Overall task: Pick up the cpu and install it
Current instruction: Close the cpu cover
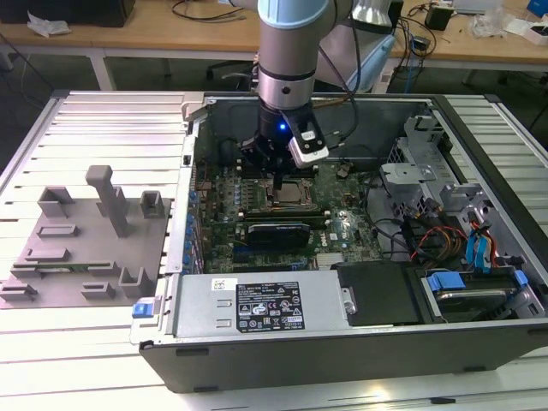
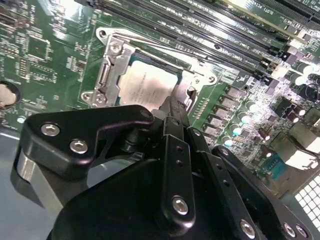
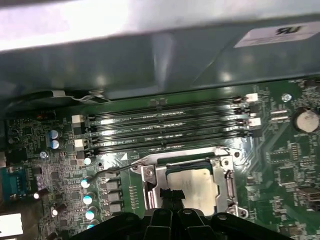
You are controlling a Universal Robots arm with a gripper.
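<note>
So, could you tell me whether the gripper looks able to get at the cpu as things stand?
Probably yes. The gripper hangs just above the edge of the cpu, which lies with its top bare inside the socket frame; nothing lies across it in both wrist views.

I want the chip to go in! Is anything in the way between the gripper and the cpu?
Nothing visible is. In the second wrist view the gripper sits right at the edge of the cpu, which lies flat and uncovered inside the open socket frame.
</note>
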